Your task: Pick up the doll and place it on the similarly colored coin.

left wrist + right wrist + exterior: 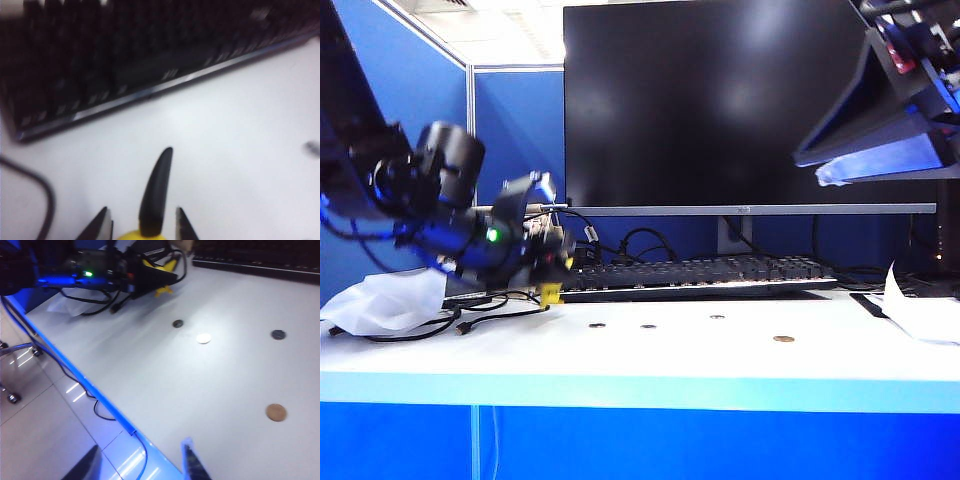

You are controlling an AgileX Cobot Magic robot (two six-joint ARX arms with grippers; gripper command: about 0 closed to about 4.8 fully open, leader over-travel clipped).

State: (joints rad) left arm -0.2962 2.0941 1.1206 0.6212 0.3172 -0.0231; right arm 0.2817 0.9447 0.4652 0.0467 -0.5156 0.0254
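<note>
Exterior view: a big dark monitor stands at the back of the white desk, with a black keyboard in front of its stand and crumpled white paper near the desk's left edge. The left arm reaches low over the left part of the desk, and its left claw is nearly closed on the yellow doll, the fingers pressing either side of its body while one black-tipped ear sticks up between them; the doll sits just above or at the desk surface in front of the keyboard's left end. The right claw hangs high over the right side, jaws apart and empty. The golden coin lies toward the right front, well apart from the doll, with three dull coins in a row between.
</note>
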